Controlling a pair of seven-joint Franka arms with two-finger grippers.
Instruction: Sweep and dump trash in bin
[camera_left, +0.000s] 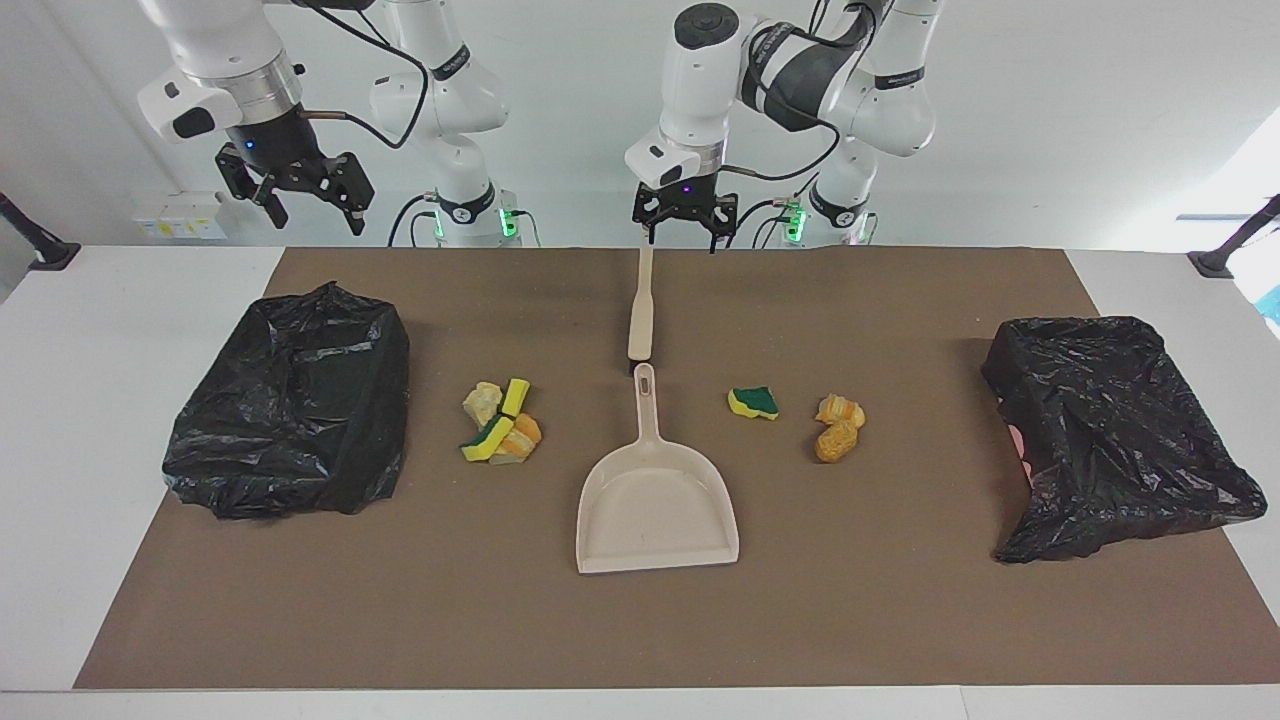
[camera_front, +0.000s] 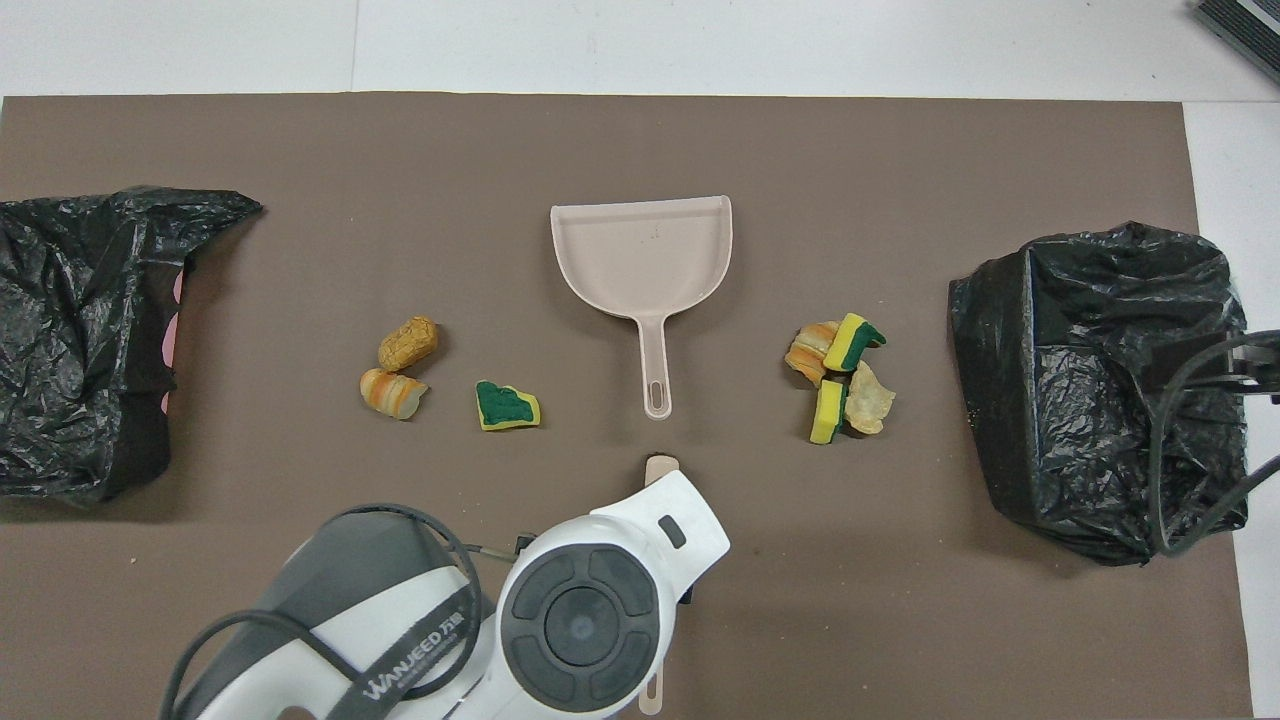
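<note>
You have a white counter (camera_left: 130, 330) under a brown mat (camera_left: 880, 620). On the mat's middle lies a beige dustpan (camera_left: 655, 510), handle pointing toward the robots, pan mouth away from them. Just beside the handle's end, nearer the robots and in line with it, lies a beige brush (camera_left: 641, 310); you see them apart, not touching. Two black clamps (camera_left: 40, 250) stand at the counter's corners. A white wall box (camera_left: 180, 215) sits low on the wall.
</note>
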